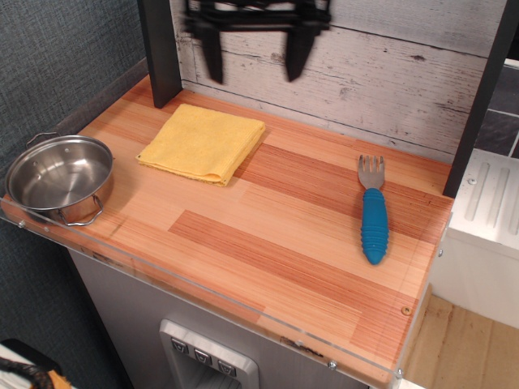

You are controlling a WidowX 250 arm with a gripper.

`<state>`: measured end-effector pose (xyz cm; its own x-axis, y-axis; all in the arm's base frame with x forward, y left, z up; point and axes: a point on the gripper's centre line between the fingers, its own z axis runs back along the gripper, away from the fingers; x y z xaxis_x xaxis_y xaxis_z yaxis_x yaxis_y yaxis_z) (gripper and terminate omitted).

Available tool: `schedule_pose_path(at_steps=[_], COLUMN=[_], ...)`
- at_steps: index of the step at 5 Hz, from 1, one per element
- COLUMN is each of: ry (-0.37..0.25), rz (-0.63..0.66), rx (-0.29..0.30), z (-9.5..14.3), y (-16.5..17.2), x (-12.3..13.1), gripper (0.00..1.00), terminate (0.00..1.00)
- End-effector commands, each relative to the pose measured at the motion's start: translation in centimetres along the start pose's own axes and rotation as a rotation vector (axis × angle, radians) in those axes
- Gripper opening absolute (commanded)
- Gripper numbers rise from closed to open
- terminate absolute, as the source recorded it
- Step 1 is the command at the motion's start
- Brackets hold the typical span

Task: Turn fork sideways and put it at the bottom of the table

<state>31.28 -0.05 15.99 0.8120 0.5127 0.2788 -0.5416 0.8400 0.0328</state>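
Note:
The fork [373,214] lies on the right side of the wooden table [268,243], silver head pointing to the back wall, blue ribbed handle pointing to the front edge. My gripper [254,69] hangs high at the top of the view, above the back of the table and the yellow cloth. Its two black fingers [212,53] stand wide apart and hold nothing. It is far up and to the left of the fork.
A folded yellow cloth [203,143] lies at the back left. A steel pot [58,177] sits at the left edge. Dark posts [159,50] stand at the back corners. A clear acrylic rim [203,285] runs along the front edge.

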Motion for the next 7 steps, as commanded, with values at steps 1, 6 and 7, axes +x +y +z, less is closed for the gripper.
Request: schedule_pose_path(at_steps=[1, 6, 7], ry=[-0.064, 0.122, 0.172], rz=[-0.036, -0.064, -0.104], rx=[-0.07, -0.172, -0.068], z=[-1.4, -9.5, -10.6], y=[-4.8, -10.2, -10.3], x=[0.3, -3.2, -3.6], gripper=[1.0, 1.0, 1.0], terminate=[0.0, 0.0, 0.0])
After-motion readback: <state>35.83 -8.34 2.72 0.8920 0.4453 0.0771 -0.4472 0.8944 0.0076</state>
